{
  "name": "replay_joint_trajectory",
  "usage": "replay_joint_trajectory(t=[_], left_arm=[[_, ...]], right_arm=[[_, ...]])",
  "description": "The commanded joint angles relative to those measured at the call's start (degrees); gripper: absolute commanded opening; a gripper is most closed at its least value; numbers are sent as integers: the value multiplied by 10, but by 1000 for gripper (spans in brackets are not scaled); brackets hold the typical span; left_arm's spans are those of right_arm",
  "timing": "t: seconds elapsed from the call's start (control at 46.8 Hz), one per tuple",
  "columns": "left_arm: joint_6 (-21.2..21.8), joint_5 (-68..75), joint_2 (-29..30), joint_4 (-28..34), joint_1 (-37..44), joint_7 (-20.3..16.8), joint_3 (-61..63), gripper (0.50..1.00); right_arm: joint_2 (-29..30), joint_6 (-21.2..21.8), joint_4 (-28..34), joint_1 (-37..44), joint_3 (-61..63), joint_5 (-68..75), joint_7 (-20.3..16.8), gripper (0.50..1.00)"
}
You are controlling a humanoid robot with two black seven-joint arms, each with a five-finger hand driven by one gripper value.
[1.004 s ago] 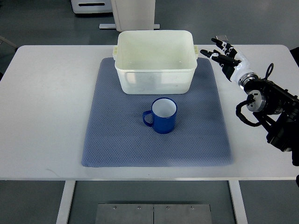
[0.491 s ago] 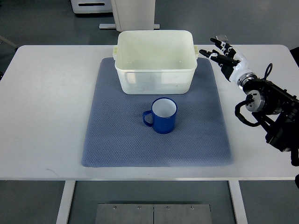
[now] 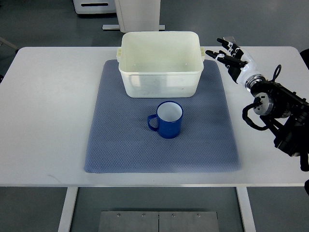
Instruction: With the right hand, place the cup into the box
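A blue cup [image 3: 166,119] with a white inside stands upright on the blue-grey mat [image 3: 120,145], its handle pointing left. Just behind it sits a white plastic box [image 3: 160,64] with nothing visible inside. My right hand [image 3: 230,55] hovers to the right of the box, near its right handle, fingers spread and holding nothing. Its black forearm comes in from the right edge. The hand is well apart from the cup, up and to the right of it.
The mat lies on a white table [image 3: 48,106]. A white cabinet base [image 3: 137,14] stands on the floor beyond the table's far edge.
My right hand has barely moved. The cup and box have not moved.
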Motion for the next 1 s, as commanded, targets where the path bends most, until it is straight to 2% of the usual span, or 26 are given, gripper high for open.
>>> replay_joint_trajectory(t=[0.0,0.683,0.854,0.983], left_arm=[[0,0,0,0,0,0,-1,1000],[0,0,0,0,0,0,0,1000],[0,0,0,0,0,1,0,1000],[0,0,0,0,0,0,0,1000]], right_arm=[[0,0,0,1,0,0,0,1000],[-1,0,3,6,2,0,2,1000],[-8,0,18,15,4,0,23,998],[-26,0,49,23,5,0,26,995]])
